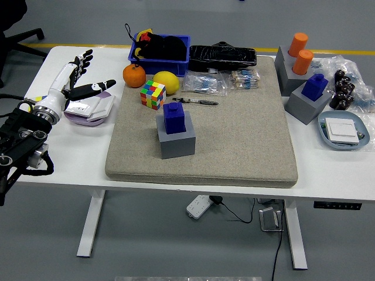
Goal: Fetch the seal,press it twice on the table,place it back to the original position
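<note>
Plainly, the left robot hand (75, 79) hangs at the counter's (328, 170) far-left end with its fingers (81, 58) spread apart and nothing in them, thumb jutting right over a pale lilac box (88, 108).

The seal (175, 117), a dark blue block with a knob on top, stands upright in its grey holder (177, 140) on the beige mat (234, 129), left of the mat's middle. From the hand it lies to the right and nearer the counter's near edge, well apart from it, with the colour cube (152, 94), an orange (134, 75) and a lemon (166, 79) near the line between. Its long axis is vertical, so I judge a grasp has to close around its sides from above or from the left, then lift straight up out of the holder.

No right arm shows, so the left is the only robot hand placed to make the reach. A second blue seal (317, 85) sits in another grey holder (309, 104) at the right, beside two orange cylinders (300, 52); it is much farther from the hand, and the nearer seal is likely the one meant.

Whether the seal has yet been pressed cannot be told; it sits seated in its holder.
</note>
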Available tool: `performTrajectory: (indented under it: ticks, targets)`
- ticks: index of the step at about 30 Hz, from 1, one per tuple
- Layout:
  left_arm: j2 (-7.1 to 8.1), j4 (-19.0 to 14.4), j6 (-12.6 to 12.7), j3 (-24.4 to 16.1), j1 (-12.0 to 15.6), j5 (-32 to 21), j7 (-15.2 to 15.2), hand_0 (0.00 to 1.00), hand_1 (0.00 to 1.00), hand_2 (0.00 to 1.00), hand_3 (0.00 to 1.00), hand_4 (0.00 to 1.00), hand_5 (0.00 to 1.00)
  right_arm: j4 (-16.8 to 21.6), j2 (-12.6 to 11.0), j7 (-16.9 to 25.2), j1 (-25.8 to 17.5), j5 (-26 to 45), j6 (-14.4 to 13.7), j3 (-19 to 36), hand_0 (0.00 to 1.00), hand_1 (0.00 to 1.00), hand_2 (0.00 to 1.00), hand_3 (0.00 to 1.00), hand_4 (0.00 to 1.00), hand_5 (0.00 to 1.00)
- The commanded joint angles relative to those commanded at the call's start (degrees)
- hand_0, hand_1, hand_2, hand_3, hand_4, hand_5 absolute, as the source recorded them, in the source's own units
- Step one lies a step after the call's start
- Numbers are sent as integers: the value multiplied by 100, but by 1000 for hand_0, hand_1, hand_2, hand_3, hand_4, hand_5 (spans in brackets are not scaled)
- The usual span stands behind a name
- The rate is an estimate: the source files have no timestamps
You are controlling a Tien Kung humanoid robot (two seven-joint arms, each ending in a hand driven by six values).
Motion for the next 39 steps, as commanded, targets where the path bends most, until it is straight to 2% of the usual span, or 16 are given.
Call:
performTrajectory:
  ticks: [20,39]
  targets:
    - [101,-31,29,-262,33,51,28,942,943,963,968,998,319,-5,2,-4,19,1,-1,-11,861,772,726,742,794,567]
    - [163,-45,72,-266,-18,23,8,936,936,959,963,970,306,-8,-26,-36,34,15,7,-72,862,772,726,742,794,568]
